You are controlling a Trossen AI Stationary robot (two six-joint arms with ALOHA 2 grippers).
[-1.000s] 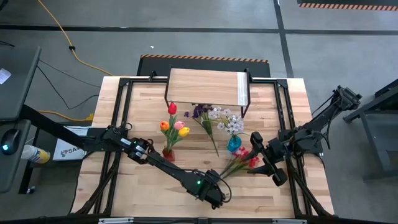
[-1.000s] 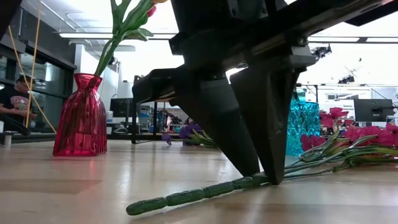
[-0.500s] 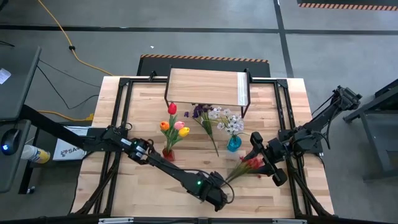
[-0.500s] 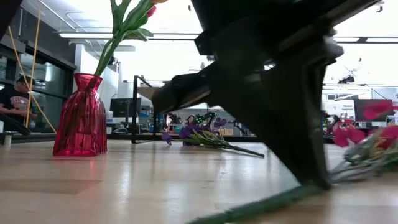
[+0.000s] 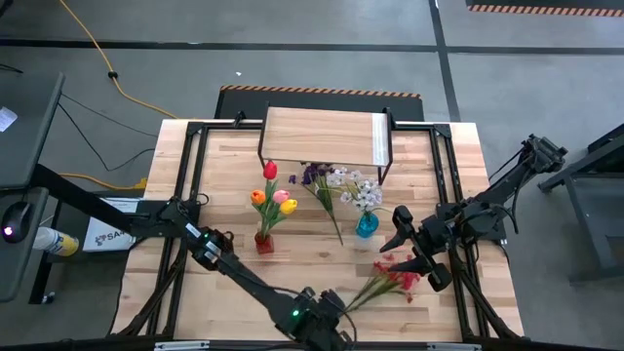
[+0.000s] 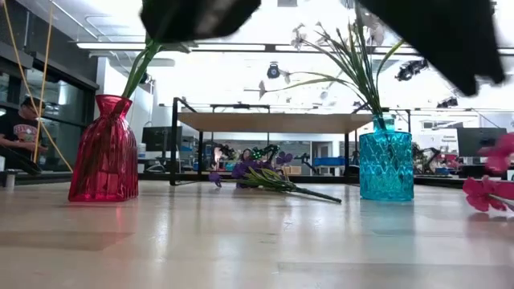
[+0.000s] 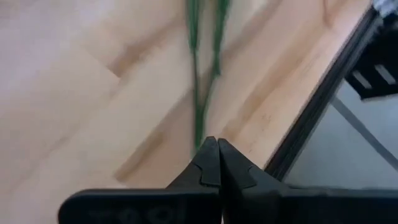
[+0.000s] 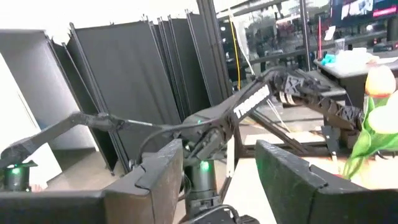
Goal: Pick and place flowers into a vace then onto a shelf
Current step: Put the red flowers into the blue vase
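Near the blue vase [image 5: 367, 225] lie purple flowers [image 5: 317, 180]; the red vase [image 5: 264, 241] and shelf [image 5: 325, 136] stand nearby too. Left gripper [image 5: 330, 320], jaws clenched on the red flowers' [image 5: 402, 280] stem end. Right gripper [image 5: 414, 249] hovers beside the blue vase, jaws released.

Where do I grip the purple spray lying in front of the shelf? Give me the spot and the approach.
Grip the purple spray on its bare stem end, which lies flat and clear of the blossoms. Come straight down, claw fingers across the stem; the blue vase stands close beside it.
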